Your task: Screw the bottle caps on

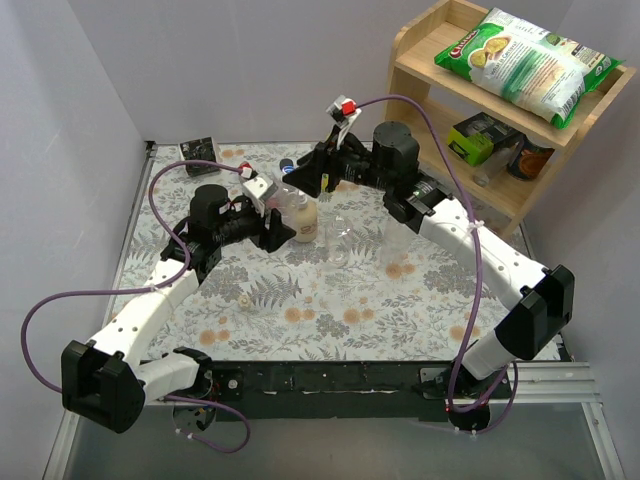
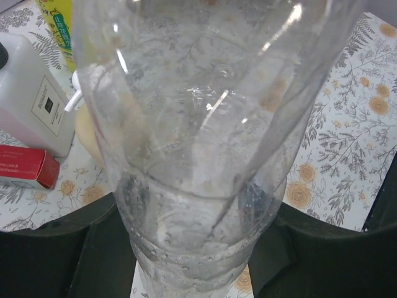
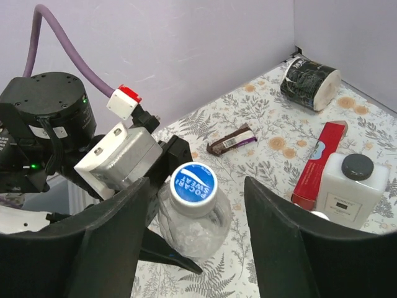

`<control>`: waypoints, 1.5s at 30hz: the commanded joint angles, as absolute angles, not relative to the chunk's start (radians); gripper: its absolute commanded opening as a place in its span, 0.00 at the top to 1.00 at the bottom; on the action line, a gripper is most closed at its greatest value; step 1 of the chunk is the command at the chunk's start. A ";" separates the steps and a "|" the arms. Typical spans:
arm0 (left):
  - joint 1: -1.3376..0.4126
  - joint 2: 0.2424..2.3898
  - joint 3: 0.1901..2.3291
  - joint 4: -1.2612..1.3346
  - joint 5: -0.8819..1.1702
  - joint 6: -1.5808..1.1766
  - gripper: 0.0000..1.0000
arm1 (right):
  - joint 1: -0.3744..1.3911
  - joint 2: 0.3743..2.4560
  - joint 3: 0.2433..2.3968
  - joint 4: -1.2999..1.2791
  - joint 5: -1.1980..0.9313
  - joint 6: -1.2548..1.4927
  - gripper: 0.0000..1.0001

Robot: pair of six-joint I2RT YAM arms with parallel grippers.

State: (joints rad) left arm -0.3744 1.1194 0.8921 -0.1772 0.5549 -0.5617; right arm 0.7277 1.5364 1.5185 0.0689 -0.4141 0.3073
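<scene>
A clear bottle [image 3: 192, 223] stands upright with a blue cap [image 3: 193, 182] sitting on its neck. My left gripper [image 2: 198, 248] is shut on the bottle's [image 2: 205, 124] lower body, one black finger on each side. From the side, my right gripper [image 3: 197, 187] straddles the cap with its jaws open, a gap showing on both sides. In the top view the two grippers [image 1: 278, 228] [image 1: 300, 180] meet at the back of the table, left of centre. Two more clear bottles [image 1: 338, 238] stand just to the right. A pale cap [image 1: 243, 300] lies alone on the cloth.
A beige pump bottle [image 1: 304, 220] stands right beside the held bottle. A white bottle with a black lid [image 3: 349, 186], a red box [image 3: 317, 162], a snack bar [image 3: 232, 140] and a dark roll [image 3: 309, 83] lie nearby. A wooden shelf [image 1: 470, 120] stands at the back right.
</scene>
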 commanded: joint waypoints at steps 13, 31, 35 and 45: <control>-0.345 1.101 0.942 -0.365 0.894 -0.334 1.00 | 0.578 1.526 1.388 0.636 -1.166 0.408 0.24; -0.344 1.118 0.976 -0.370 0.907 -0.328 1.00 | 0.603 1.605 1.399 0.670 -1.132 0.465 0.48; -0.344 1.120 0.977 -0.364 0.904 -0.328 1.00 | 0.615 1.606 1.397 0.643 -1.121 0.443 0.51; -0.344 1.114 0.951 -0.287 0.836 -0.423 1.00 | 0.632 1.579 1.407 0.370 -0.860 0.302 0.99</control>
